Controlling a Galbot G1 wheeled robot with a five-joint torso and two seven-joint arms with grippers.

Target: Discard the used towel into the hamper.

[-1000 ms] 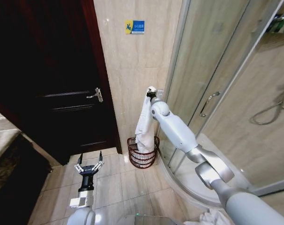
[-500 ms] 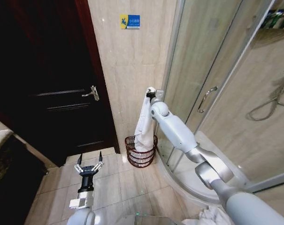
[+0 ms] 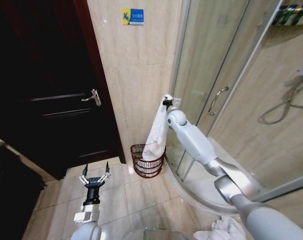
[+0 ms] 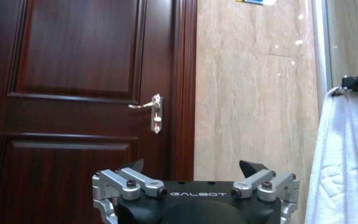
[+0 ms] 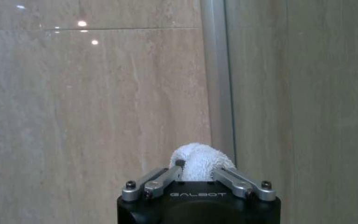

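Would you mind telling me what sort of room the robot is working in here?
Most likely a bathroom: a glass shower enclosure with a shower hose inside, tiled walls and floor, and a white towel hanging over a small hamper beside a dark wooden door.

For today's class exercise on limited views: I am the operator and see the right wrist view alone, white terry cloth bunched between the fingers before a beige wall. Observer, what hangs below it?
Observer: The white towel hangs from the right gripper, and its lower end dips into the hamper.
Operator: Where does the hamper stand?
Observer: On the floor tiles against the beige wall, between the dark wooden door and the glass shower enclosure.
Operator: And the other arm?
Observer: The left gripper sits low over the floor tiles, fingers spread, holding nothing.
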